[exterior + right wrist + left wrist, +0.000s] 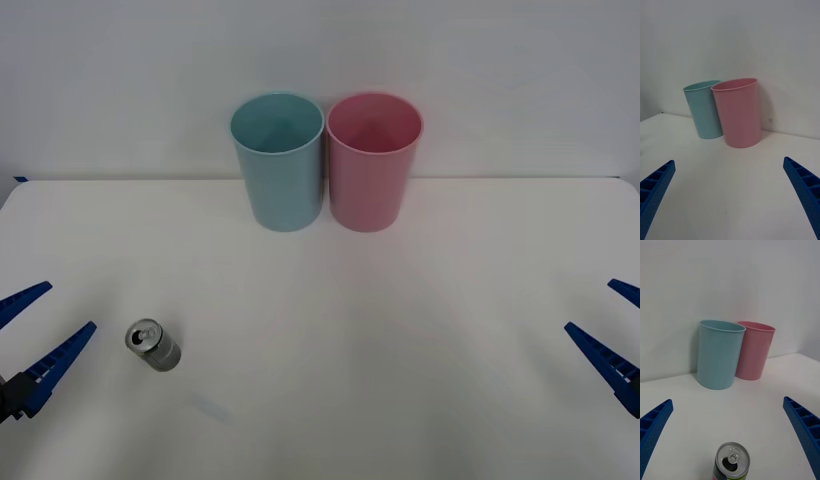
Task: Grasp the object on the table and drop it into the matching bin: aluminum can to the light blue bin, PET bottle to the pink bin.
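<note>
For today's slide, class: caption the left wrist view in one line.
Open left gripper above an upright aluminum can, light blue bin and pink bin standing behind.

A small silver can [153, 346] stands upright on the white table [400, 360], near its front left, its opened pull-tab top showing. At the table's far edge, well apart from the can, the light blue bin [278, 160] and the pink bin [373, 160] stand upright, side by side and touching, the blue one on the left.

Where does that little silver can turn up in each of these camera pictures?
Front view: the aluminum can stands on the table's near left part, just beside the open left pincer.
Left wrist view: the can sits close in, between the pincer's fingers.
Right wrist view: not in it.
Shared landmark: the light blue bin beside the pink bin.
</note>
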